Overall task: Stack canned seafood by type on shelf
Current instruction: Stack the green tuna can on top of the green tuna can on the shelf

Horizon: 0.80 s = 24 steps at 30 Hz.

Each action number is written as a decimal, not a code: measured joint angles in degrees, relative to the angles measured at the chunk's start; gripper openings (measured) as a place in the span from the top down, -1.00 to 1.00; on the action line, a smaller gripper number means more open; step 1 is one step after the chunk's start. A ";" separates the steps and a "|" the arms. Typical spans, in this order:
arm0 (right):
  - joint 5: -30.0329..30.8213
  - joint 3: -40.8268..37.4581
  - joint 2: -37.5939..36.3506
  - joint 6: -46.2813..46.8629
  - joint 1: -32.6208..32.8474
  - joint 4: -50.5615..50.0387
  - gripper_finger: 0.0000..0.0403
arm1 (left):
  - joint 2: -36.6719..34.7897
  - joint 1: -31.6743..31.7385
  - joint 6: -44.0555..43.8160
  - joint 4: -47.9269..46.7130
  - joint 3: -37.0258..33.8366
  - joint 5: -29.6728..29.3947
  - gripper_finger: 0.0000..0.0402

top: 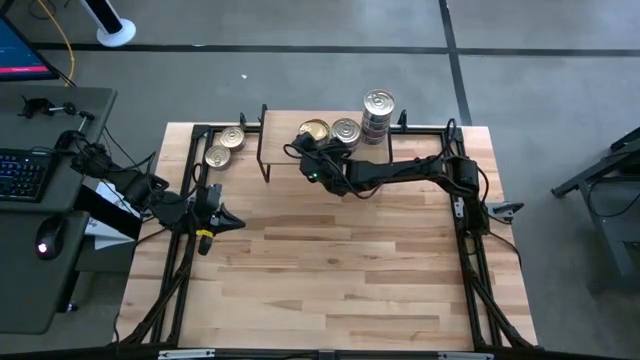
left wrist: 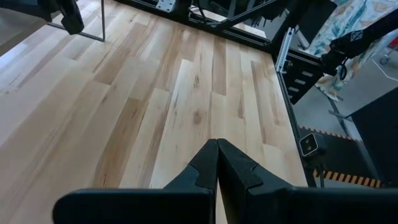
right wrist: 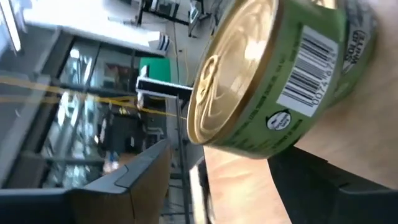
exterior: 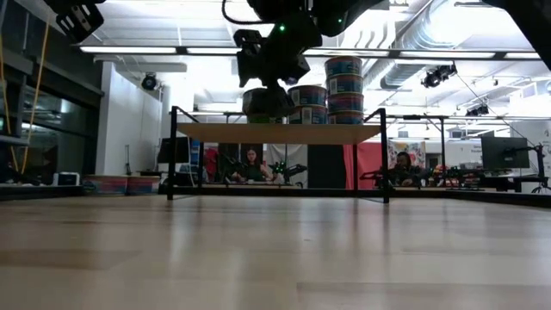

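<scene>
The shelf (top: 280,130) stands at the table's far edge. On it are a gold-lidded can with a green label (right wrist: 261,74), a silver-lidded can (top: 346,131) beside it, and a stack of cans (top: 378,105) at the right end. The green can (top: 314,130) rests tilted on another green can, lid up. My right gripper (top: 312,148) is open at this can's near side and just above it in the low view (exterior: 271,65). Two more cans (top: 232,137) (top: 217,156) lie on the table left of the shelf. My left gripper (left wrist: 217,155) waits shut at the table's left side (top: 228,220). My right gripper comes at the green can from the table's near side, slanting slightly down. One dark finger (right wrist: 323,186) shows right beside the can's labelled side wall (right wrist: 292,106). I cannot tell whether it touches the can. The can sits on the other green can.
A black metal frame (top: 470,250) runs around the tabletop. The broad wooden top (top: 330,280) lies in front of the shelf. A desk with a keyboard (top: 25,170) stands beyond the left edge. People (exterior: 250,164) sit in the room behind the table.
</scene>
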 joint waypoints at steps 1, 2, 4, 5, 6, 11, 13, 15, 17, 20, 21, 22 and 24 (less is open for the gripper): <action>0.00 -0.01 0.00 1.95 -0.25 -0.05 -0.26 | 0.00 0.00 0.00 0.02 0.00 0.00 1.00; -0.03 -0.01 0.00 3.84 -0.53 -0.05 -0.26 | 0.00 0.00 -0.02 0.02 0.00 0.00 1.00; -0.21 -0.01 -0.02 7.32 -1.10 -0.05 -0.26 | 0.00 0.00 -0.02 0.02 0.00 0.00 1.00; -0.35 -0.01 -0.04 8.31 -1.28 -0.07 -0.26 | 0.00 0.00 -0.01 0.02 0.00 0.00 1.00; -0.16 -0.01 -0.04 9.09 -1.45 -0.10 -0.26 | 0.00 0.00 -0.02 0.02 0.00 0.01 1.00; 2.46 -0.03 -0.04 14.43 -1.49 -0.20 -0.26 | 0.00 0.00 -0.02 0.02 0.00 0.02 1.00; 3.09 -0.03 -0.04 15.21 -1.48 -0.26 -0.26 | 0.00 0.00 -0.02 0.02 0.00 0.02 1.00; 3.11 -0.03 -0.04 16.16 -1.42 -0.47 -0.26 | 0.00 0.00 -0.02 0.02 0.00 0.02 1.00; 3.83 -0.03 -0.04 18.90 -1.10 -0.95 -0.26 | 0.00 0.00 -0.01 0.02 0.00 0.02 1.00; 6.40 0.18 -0.04 20.75 -0.95 -1.73 -0.26 | 0.00 0.00 -0.01 0.02 0.00 0.02 1.00; 6.45 0.89 -0.04 21.33 -0.95 -2.89 -0.26 | 0.00 0.00 0.00 0.02 0.00 0.02 1.00; 6.33 1.69 -0.04 21.83 -0.95 -3.97 -0.26 | 0.00 0.00 0.00 0.02 0.00 0.02 1.00; 6.34 3.65 -0.04 23.20 -1.22 -7.65 -0.26 | 0.00 0.00 0.00 0.02 0.00 0.02 1.00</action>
